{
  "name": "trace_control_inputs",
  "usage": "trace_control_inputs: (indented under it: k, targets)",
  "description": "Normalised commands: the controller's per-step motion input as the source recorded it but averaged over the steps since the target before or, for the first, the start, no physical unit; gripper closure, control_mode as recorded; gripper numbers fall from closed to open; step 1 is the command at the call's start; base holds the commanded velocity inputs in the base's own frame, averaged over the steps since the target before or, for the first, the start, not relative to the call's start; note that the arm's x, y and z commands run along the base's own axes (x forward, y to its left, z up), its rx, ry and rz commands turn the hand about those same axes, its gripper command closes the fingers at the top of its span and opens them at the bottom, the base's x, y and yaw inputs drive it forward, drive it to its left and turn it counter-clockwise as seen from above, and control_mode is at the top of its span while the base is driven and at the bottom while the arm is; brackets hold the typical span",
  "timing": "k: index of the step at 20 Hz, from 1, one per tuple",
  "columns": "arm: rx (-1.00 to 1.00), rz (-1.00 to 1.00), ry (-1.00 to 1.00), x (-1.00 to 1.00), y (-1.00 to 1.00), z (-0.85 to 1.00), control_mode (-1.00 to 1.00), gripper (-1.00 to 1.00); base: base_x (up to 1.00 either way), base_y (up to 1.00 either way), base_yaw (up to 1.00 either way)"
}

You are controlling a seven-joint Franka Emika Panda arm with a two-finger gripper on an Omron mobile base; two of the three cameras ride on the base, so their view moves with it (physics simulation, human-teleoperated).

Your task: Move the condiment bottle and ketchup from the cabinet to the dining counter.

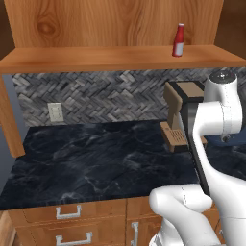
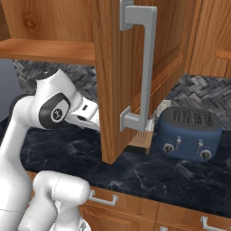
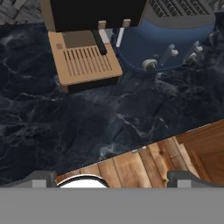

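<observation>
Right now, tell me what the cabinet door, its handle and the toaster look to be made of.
Cabinet door: warm-brown wood with a smooth sheen, judging by the visible grain. Handle: looks like brushed silver metal, flat grey and matte. Toaster: likely painted or enamelled metal, smooth dark blue with soft highlights and silvery knobs; it could be plastic.

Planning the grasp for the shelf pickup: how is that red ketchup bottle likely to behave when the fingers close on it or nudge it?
The ketchup stands upright, tall and slim on a narrow base, so a sideways nudge would probably tip it. It sits near the front edge of the cabinet shelf, so a tip could send it off. Its smooth, rounded body may slip or roll once down.
</observation>
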Motion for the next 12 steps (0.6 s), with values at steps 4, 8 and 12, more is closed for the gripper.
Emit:
trace_control_inputs:
  k: [4, 8, 12]
  targets:
    - [0.0, 0.0, 0.0, 0.0, 0.0, 0.0, 1.0, -1.0, 0.0, 0.0, 0.0]
    - [0.0, 0.0, 0.0, 0.0, 0.0, 0.0, 1.0, -1.0, 0.28, -0.04, 0.01]
    - [0.0, 0.0, 0.0, 0.0, 0.0, 0.0, 1.0, -1.0, 0.03, 0.0, 0.0]
